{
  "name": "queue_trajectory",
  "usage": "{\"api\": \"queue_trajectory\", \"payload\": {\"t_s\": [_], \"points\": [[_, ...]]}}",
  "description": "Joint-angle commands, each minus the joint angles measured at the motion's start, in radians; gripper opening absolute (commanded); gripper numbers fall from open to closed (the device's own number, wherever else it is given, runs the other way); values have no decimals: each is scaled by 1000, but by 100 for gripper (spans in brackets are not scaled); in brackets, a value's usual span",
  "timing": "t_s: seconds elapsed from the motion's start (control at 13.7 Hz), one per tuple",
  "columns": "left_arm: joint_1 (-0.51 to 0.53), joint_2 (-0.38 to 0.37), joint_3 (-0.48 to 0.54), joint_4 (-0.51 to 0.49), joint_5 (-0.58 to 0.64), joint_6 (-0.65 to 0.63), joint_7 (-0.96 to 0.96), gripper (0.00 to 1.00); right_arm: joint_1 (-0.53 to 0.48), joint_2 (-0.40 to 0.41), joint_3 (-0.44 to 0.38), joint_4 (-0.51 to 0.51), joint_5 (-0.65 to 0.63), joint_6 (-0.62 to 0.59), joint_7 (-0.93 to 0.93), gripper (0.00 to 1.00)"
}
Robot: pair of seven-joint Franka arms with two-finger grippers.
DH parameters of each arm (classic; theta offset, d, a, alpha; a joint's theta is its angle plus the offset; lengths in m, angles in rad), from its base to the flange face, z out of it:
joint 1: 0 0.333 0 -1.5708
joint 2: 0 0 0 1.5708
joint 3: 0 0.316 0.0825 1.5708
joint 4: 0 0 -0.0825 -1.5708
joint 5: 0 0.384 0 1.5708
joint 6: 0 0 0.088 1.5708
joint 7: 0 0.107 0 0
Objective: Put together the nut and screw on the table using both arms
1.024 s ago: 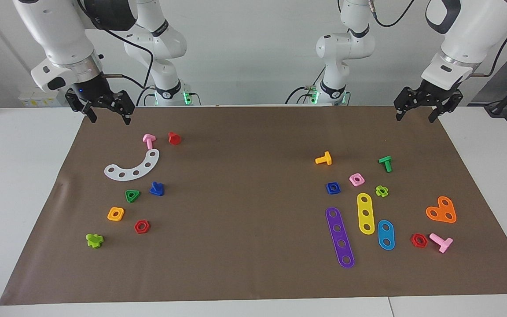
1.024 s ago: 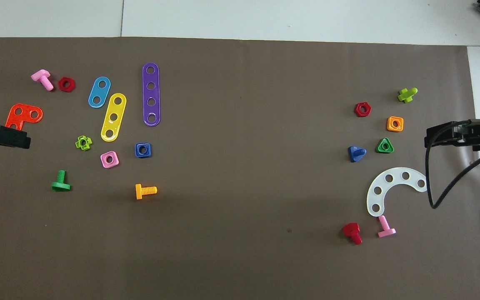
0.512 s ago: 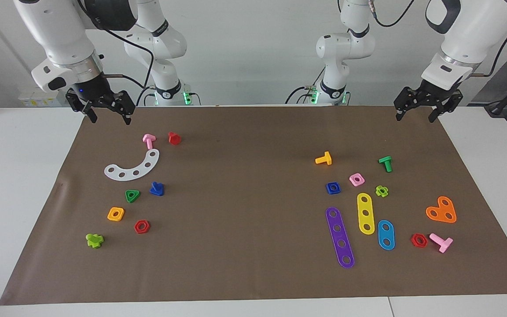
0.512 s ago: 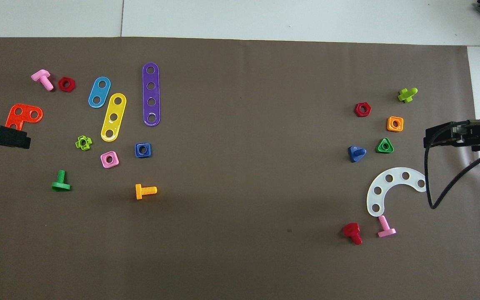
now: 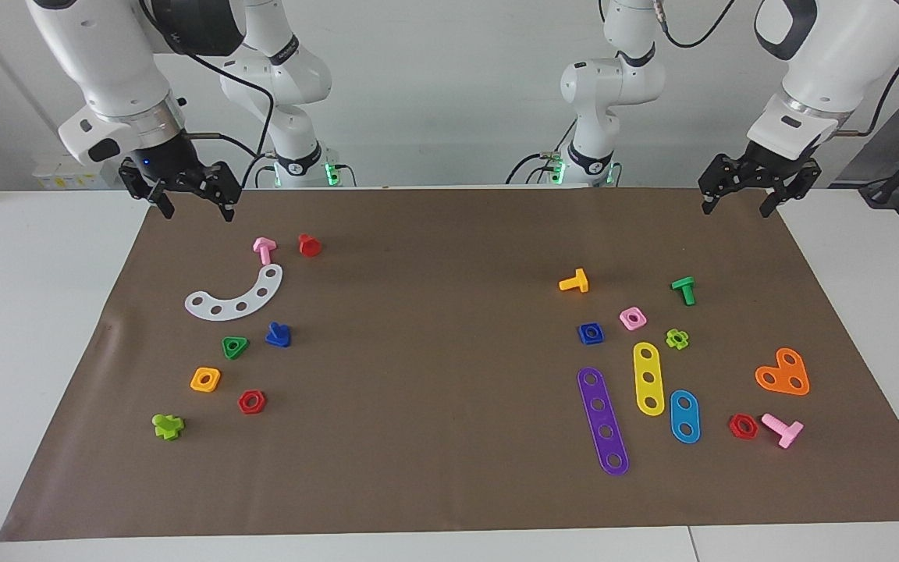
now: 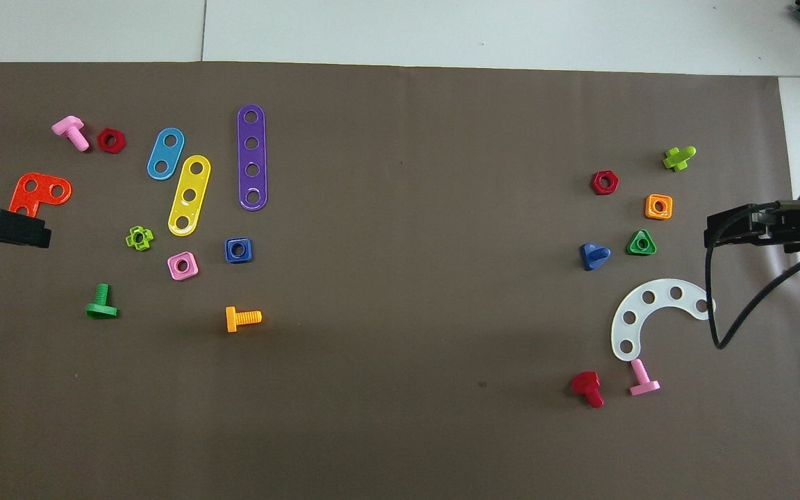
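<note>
The blue square nut (image 5: pixel 591 333) lies flat on the brown mat (image 5: pixel 434 312) toward the left arm's end, beside a pink square nut (image 5: pixel 633 318); it also shows in the overhead view (image 6: pixel 238 250). The blue screw (image 5: pixel 278 335) with its triangular head lies toward the right arm's end, beside a green triangular nut (image 5: pixel 235 346); it also shows in the overhead view (image 6: pixel 594 256). My right gripper (image 5: pixel 197 212) hangs open and empty high over the right arm's end of the mat. My left gripper (image 5: pixel 736 211) hangs open and empty high over the other end.
Near the screw lie a white curved strip (image 5: pixel 237 297), a red bolt (image 5: pixel 310 245), an orange square nut (image 5: pixel 205 379) and a red hex nut (image 5: pixel 251 402). Near the nut lie an orange bolt (image 5: pixel 574 281), a green bolt (image 5: pixel 684 289) and purple (image 5: pixel 602 420) and yellow (image 5: pixel 648 378) strips.
Both my grippers and all the parts have stayed where they were.
</note>
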Motion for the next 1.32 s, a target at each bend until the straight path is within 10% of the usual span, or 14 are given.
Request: {"api": "queue_trajectory", "payload": {"t_s": [0.0, 0.37, 1.24], "points": [[10, -30, -5, -29, -4, -4, 5, 100, -3, 0, 4, -10, 11, 18, -15, 100], [11, -30, -5, -29, -4, -4, 5, 100, 26, 87, 10, -39, 15, 164, -20, 100], [11, -30, -5, -29, -4, -4, 5, 100, 58, 176, 10, -461, 17, 719, -164, 100]]}}
